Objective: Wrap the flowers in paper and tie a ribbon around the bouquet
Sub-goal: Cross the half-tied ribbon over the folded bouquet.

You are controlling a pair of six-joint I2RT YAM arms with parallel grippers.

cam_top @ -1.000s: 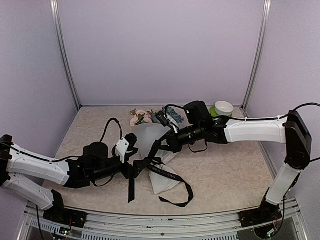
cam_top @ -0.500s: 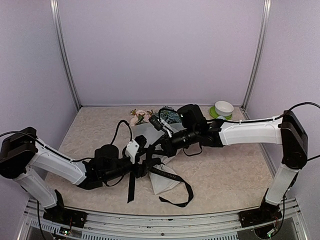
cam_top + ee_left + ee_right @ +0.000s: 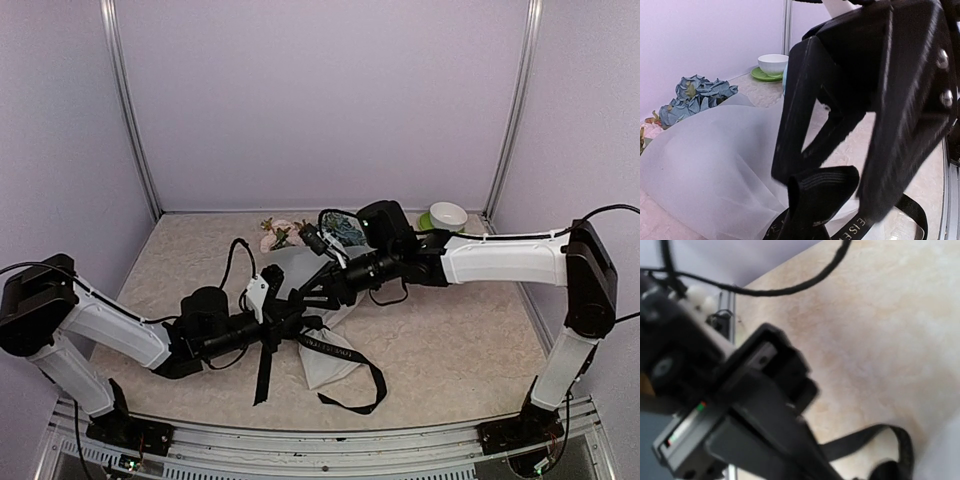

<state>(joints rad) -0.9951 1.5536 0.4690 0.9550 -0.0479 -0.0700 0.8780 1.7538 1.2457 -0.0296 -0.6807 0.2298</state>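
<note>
Two grippers meet over the ribbon. The left gripper is clenched on it, while the right gripper, just beyond, is opening. Under both, the bouquet lies far-to-near, with the flowers farthest away.

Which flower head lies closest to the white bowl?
The blue hydrangea head; the pink roses lie farther left, away from the white bowl.
</note>
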